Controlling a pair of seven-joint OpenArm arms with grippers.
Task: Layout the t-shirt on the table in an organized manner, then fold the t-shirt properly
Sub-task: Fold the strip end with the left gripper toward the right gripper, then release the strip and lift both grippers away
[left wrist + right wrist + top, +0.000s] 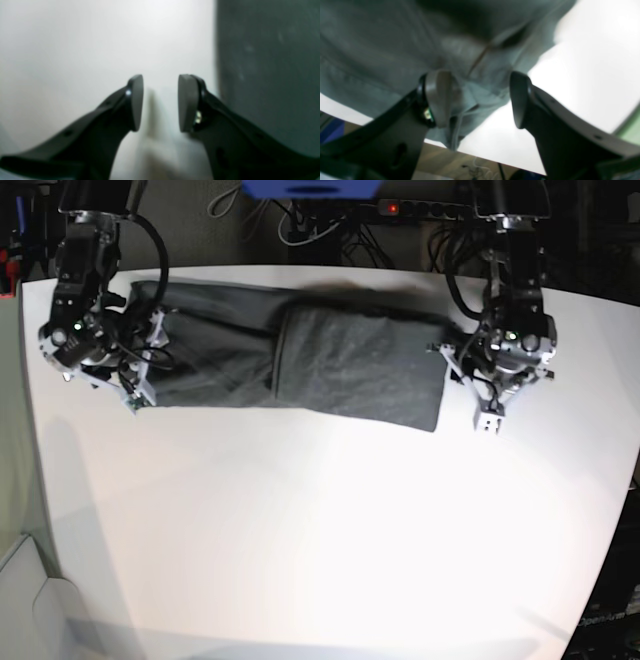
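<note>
I am working mid-fold: the t-shirt [300, 360] is lying as a long band across the far side of the table [320, 530]. My right gripper [480, 102] is hanging open above a bunched edge, not pinching it, while my left gripper [160, 102] is hanging parted and empty beside the other end. Next I am needing fresh corner grips for the cross fold.

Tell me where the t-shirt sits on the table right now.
In the base view the t-shirt lies along the far edge of the table, stretched between the right gripper and left gripper.
</note>
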